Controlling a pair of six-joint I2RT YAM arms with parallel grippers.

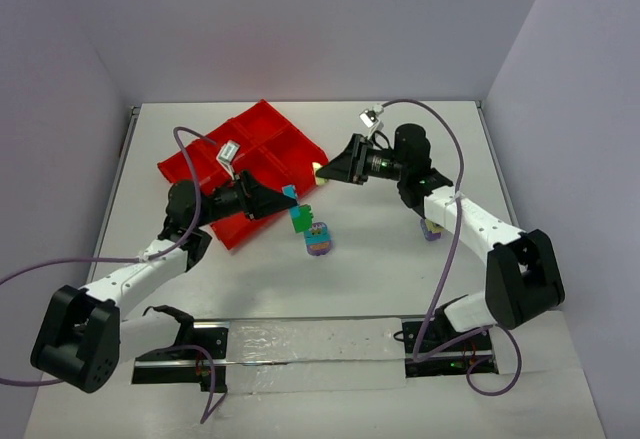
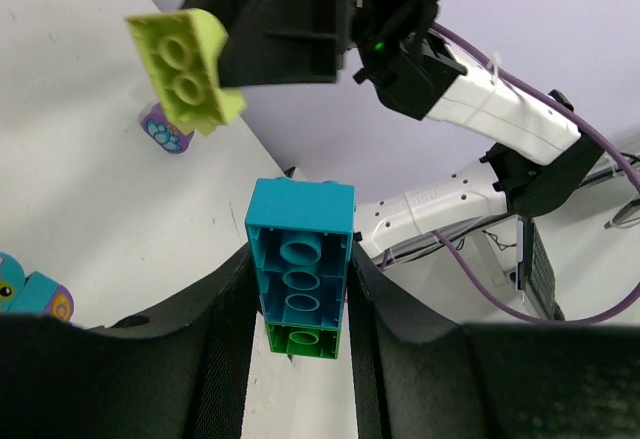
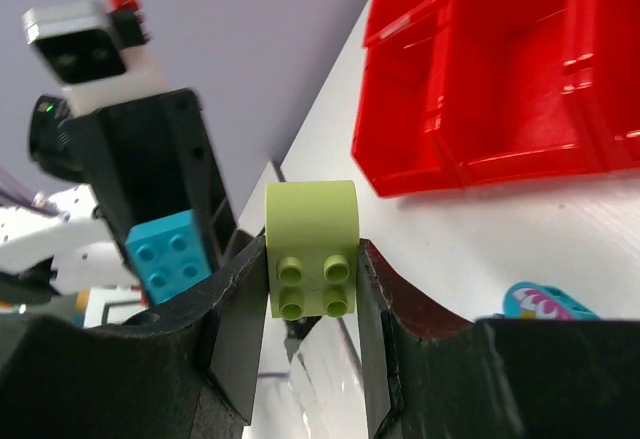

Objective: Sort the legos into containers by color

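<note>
We take the tray as reference. The left gripper is clamped on a teal brick, which has a green brick joined at its inner end. We find this pair held in the air just off the tray's near right edge. The right gripper is clamped on a yellow-green brick, held at the tray's right corner. A multicolour clump stands on the table near the tray's near right side. A purple brick lies well right of the tray.
</note>
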